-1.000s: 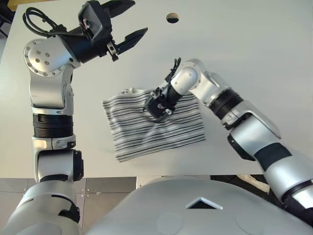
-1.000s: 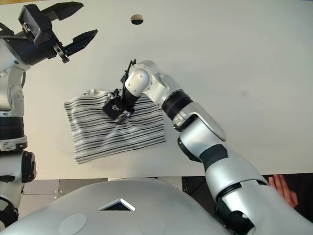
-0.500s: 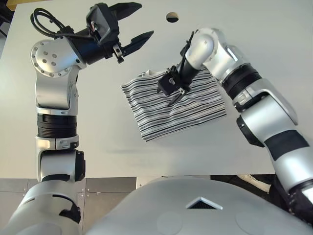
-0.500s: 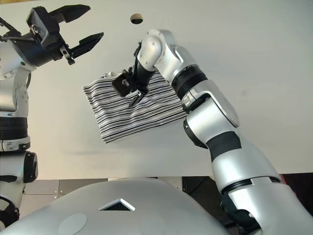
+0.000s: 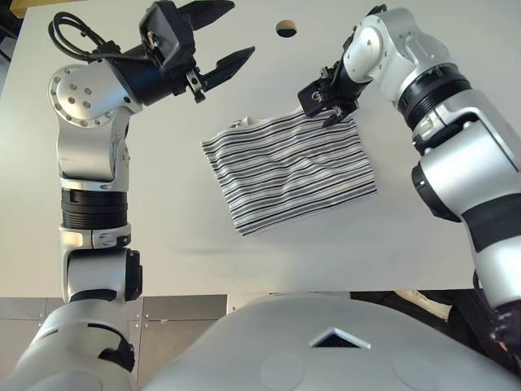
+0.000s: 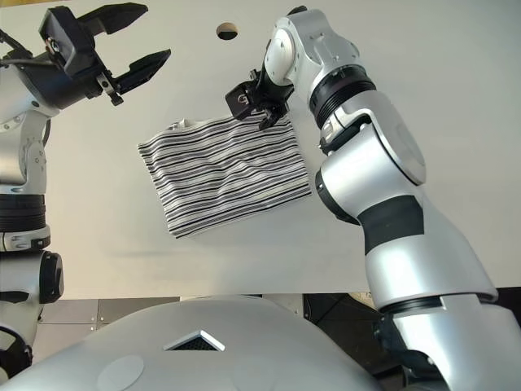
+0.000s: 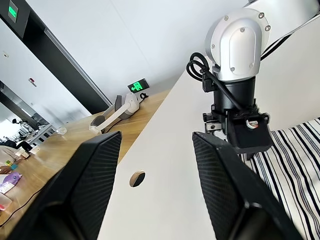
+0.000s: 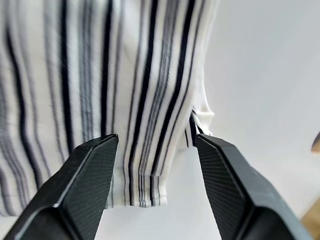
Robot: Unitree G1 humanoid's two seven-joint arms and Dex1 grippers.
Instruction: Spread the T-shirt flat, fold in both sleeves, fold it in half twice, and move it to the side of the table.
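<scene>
The striped T-shirt point(image 5: 289, 171) lies folded into a rough rectangle in the middle of the white table point(image 5: 423, 32). My right gripper point(image 5: 328, 110) hovers just over the shirt's far edge, open and holding nothing. In the right wrist view its two fingers point(image 8: 92, 192) stand apart above the shirt's hem point(image 8: 100, 75) and the bare table. My left gripper point(image 5: 218, 39) is raised over the table's far left, clear of the shirt, jaws open and empty. The left wrist view looks past its right-hand finger at the right arm's gripper point(image 7: 245, 132) over the stripes point(image 7: 297, 167).
A round hole point(image 5: 286, 29) is cut in the table near its far edge, beyond the shirt. Bare tabletop stretches to the right of the shirt and along the near edge.
The right gripper dragged the shirt away and to the right, then let it go and rose to its far edge. The left arm shifted slightly rightward, still open.
</scene>
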